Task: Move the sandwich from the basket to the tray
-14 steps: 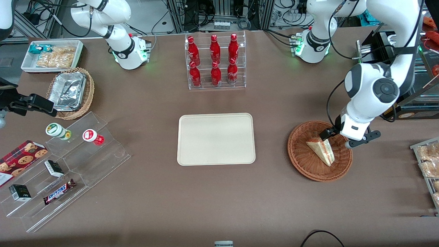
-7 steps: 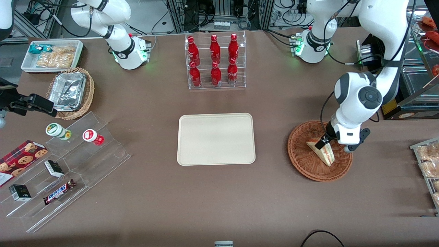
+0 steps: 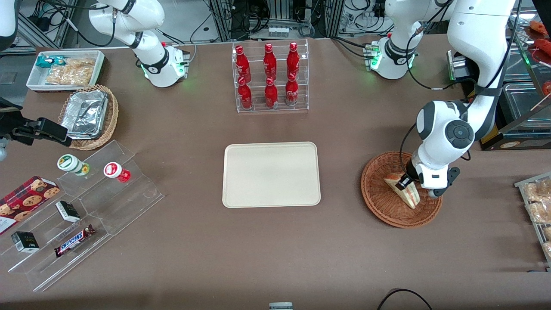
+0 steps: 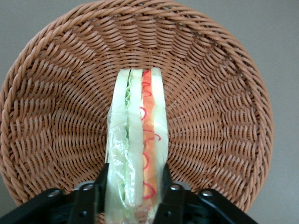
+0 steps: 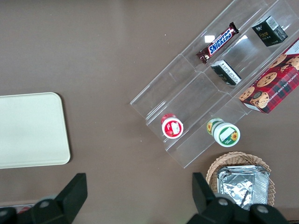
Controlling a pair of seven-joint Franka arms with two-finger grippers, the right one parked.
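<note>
The sandwich, a wrapped wedge of white bread with green and red-orange filling, stands on edge in the round reddish-brown basket. My left gripper is down in the basket, shut on the sandwich. In the left wrist view its two black fingers press the wrap on both sides of the sandwich, with the basket's weave all around and the gripper at the wedge's end. The cream tray lies at the table's middle, beside the basket, with nothing on it; its corner also appears in the right wrist view.
A clear rack of red bottles stands farther from the camera than the tray. Bagged pastries sit at the working arm's end. A tiered acrylic stand with snacks, a foil-container basket and a white snack bin lie toward the parked arm's end.
The left arm has come down into the basket, bringing the gripper from above the sandwich's far end onto it, with the fingers now on either side of it. The sandwich has not shifted.
</note>
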